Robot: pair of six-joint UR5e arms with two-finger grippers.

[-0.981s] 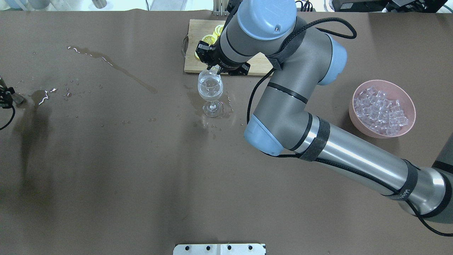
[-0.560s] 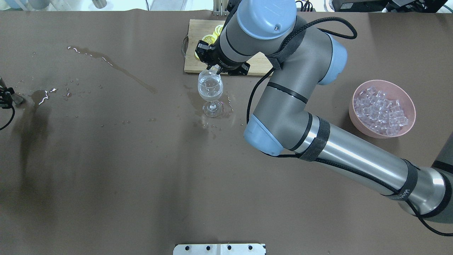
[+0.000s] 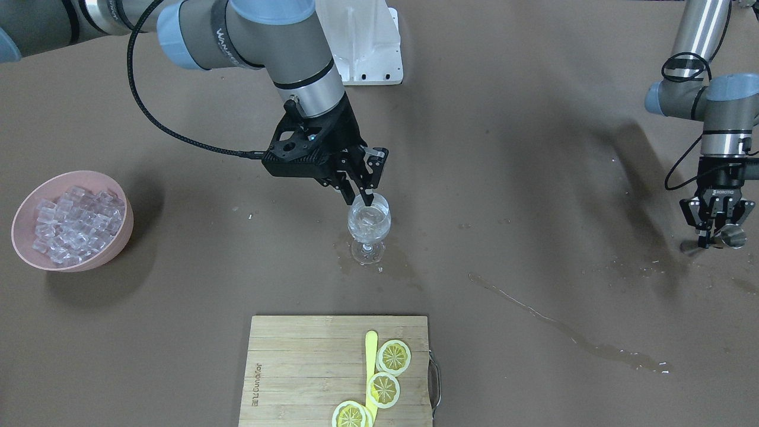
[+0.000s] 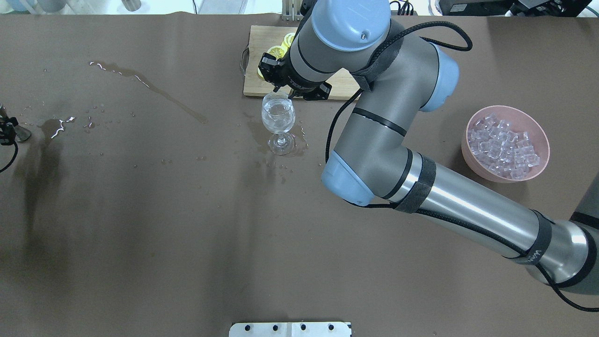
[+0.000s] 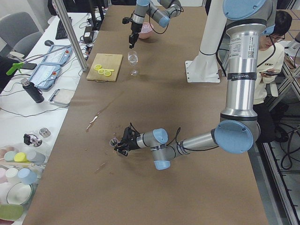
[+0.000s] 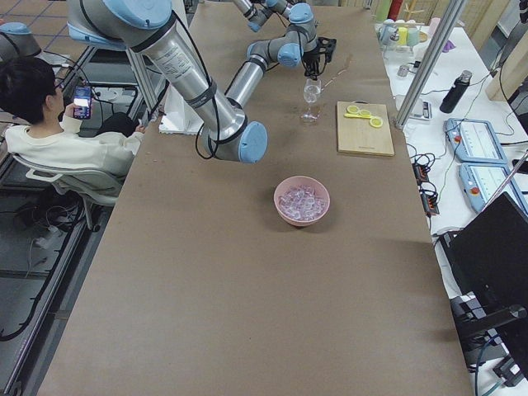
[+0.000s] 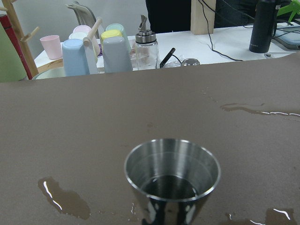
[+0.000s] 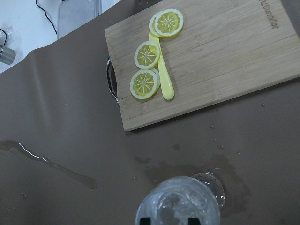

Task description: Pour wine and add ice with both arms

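Barely anything has shifted in the last second: my left tool (image 4: 6,130) has slid a touch further toward the overhead view's left edge, and my right arm has only crept.

Small clear glossy ice cubes (image 8: 177,206) lie inside the clear stemmed wine glass (image 3: 369,228), which stands upright on the wet brown tabletop (image 4: 140,224), just this side of the bamboo cutting board (image 3: 308,367). I cannot tell the colourless wine apart from the cubes there.

My right tool (image 3: 360,198) hangs directly over the glass, fingertips at the rim on my side. The wrist view looks straight down into the bowl between them. Its jaws stand partly open, with nothing visible between them.

So the glass's long axis runs vertically, in line below the tool. I judge any withdrawal should go straight up, not sideways, or a finger could tip it.

More cubes fill the pink round bowl (image 3: 121,237), well away on my right. Far off, my left tool grips a small steel cup (image 7: 172,171) holding a little liquid.
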